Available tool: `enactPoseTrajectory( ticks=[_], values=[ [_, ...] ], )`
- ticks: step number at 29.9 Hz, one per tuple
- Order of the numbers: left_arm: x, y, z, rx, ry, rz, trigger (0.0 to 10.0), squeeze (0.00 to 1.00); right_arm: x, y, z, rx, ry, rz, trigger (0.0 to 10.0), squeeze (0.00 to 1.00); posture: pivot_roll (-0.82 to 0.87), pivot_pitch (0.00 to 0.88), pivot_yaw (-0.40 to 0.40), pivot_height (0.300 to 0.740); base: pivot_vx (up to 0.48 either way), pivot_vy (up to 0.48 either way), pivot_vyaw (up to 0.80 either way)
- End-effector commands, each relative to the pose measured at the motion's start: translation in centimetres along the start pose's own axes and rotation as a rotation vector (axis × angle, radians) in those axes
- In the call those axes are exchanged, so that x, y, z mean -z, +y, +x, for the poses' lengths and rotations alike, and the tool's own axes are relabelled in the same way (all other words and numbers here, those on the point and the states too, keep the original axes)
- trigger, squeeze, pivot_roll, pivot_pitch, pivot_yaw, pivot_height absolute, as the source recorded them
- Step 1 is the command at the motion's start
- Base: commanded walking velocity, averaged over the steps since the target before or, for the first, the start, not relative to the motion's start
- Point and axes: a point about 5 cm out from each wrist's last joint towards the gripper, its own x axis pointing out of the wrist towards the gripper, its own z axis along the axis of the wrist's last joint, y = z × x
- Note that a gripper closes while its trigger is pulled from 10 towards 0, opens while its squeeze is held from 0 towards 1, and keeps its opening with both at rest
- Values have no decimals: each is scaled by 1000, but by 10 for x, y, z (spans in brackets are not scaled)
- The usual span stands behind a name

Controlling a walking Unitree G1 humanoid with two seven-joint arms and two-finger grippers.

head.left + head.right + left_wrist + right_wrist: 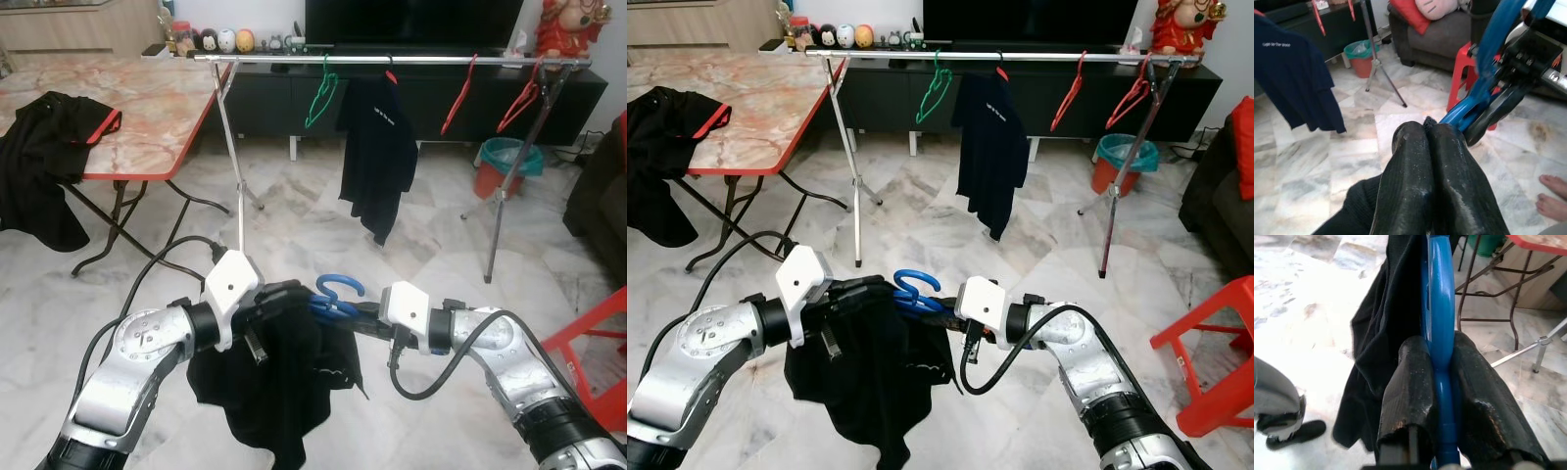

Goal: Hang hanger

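Head stereo pair looking down-forward, wrist cameras close on blue hanger (1441,308)

Hangers: one blue (337,292), one green (320,96), three red (458,96). Black shirts: three (377,157).

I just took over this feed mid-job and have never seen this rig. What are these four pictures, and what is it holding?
This is a humanoid robot with two silver arms. The two wide pictures come from its head camera, looking down at its own arms. The other two come from wrist cameras that look along each gripper's black fingers.

The right gripper is shut on a blue hanger. The left gripper is shut on the black shirt that hangs from it.

Ahead stands a clothes rack with a dark shirt, a green hanger and red hangers. More black clothing lies on the table to the left.
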Motion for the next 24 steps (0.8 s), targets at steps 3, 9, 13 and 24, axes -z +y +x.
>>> enactPoseTrajectory(
  ticks=[3, 9, 13, 24],
  values=[
    [-6, 9, -6, -33, -7, 48, 0, 0, -6, -9, -7, -4, 14, -47, 0, 0, 113, 0, 8, 740, 0, 0, 0],
    [-5, 22, -12, -110, 3, 74, 0, 0, -2, -15, -16, -7, 75, -88, 0, 0, 110, 0, 7, 740, 0, 0, 0],
    [1, 22, -16, -111, 32, 80, 0, 0, -4, -20, -20, 16, 81, -101, 0, 0, 111, 0, 7, 740, 0, 0, 0],
    [20, 16, -16, -103, 104, 97, 0, 0, -23, -35, -32, 54, 60, -164, 0, 0, 106, 0, 11, 740, 0, 0, 0]
  ],
)
